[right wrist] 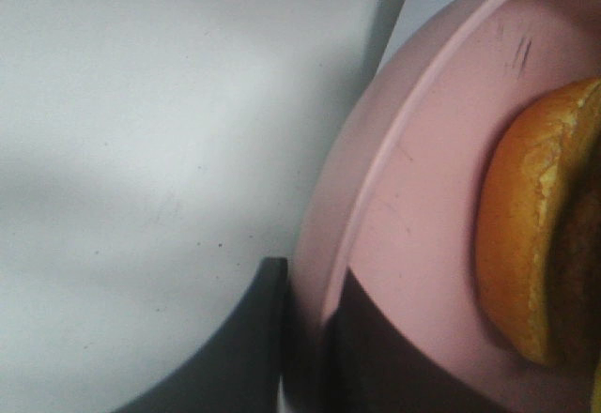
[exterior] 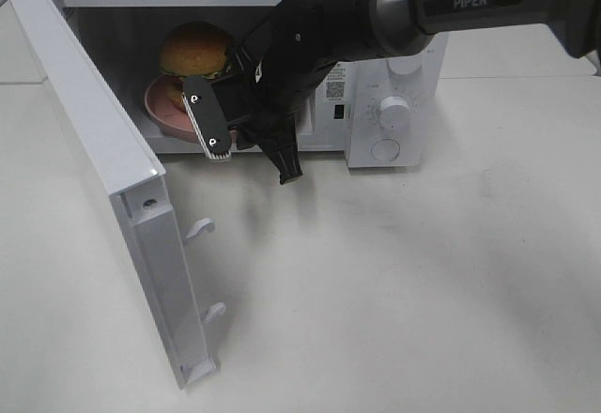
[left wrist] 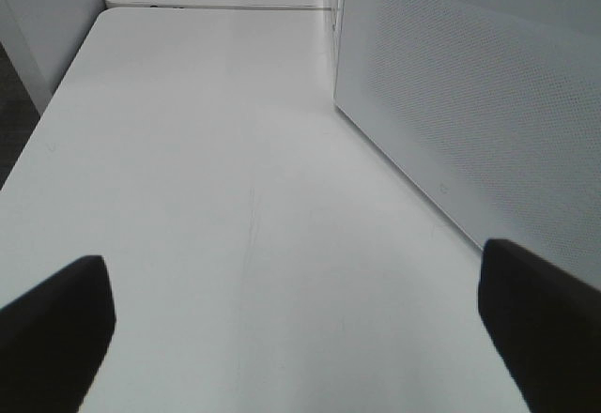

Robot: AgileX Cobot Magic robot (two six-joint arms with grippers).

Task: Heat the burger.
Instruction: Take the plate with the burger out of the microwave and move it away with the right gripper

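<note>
Inside microwave (exterior: 394,66), burger (exterior: 195,49) sits beyond plate-gripping right jaws.

White table (exterior: 423,282), matte, fills most of the high view. Microwave (exterior: 394,113) sits directly on it at the far edge, door (exterior: 113,197) swung wide open twd the left-front. Seam btwn two tabletop panels visible in left wrist view (left wrist: 216,7), beside microwave's perforated side wall. Rest of surface plain white w/ soft shadows.
</note>
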